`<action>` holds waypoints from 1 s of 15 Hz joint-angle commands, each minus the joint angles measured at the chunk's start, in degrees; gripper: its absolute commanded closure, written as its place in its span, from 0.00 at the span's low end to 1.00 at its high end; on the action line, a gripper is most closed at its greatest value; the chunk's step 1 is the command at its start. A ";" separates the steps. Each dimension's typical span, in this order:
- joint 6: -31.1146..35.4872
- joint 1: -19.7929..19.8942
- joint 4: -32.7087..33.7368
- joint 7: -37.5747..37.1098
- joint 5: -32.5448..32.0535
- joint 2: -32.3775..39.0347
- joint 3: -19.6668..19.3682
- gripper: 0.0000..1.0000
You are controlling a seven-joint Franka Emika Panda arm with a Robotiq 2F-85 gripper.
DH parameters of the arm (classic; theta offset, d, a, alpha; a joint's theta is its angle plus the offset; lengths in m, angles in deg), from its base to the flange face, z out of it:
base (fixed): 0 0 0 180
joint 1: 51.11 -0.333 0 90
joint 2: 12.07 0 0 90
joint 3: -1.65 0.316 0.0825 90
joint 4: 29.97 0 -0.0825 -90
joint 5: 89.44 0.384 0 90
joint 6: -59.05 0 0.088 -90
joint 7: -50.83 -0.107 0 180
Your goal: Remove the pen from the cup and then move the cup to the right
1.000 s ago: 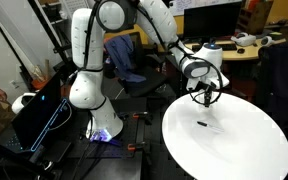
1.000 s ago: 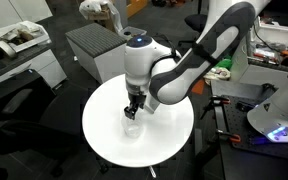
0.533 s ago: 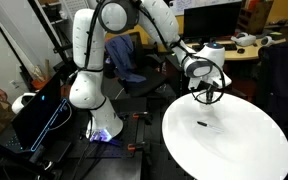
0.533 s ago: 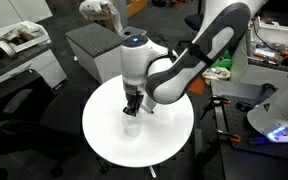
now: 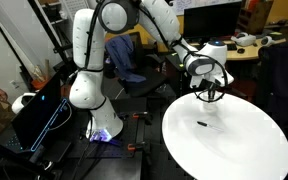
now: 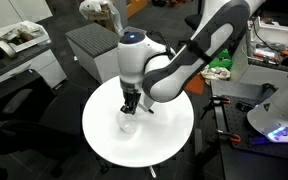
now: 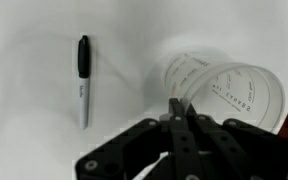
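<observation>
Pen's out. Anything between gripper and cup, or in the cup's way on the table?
Nothing visible. In the wrist view the gripper is shut on the cup at its rim. The pen, the only other thing on the table, lies flat and apart from the cup, toward that picture's left edge.

The thin pen (image 7: 83,80), with a black cap and a pale barrel, lies flat on the round white bench (image 6: 169,140), out of the cup and well inside its edge. The small clear, colourless cup (image 7: 229,95), faintly printed with markings, stands empty near the bench's middle, just beside the pen, its near rim pinched by the gripper (image 7: 179,112).
</observation>
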 commanded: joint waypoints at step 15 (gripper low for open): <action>0.75 1.15 -6.56 -2.44 -2.35 -13.78 -4.55 0.99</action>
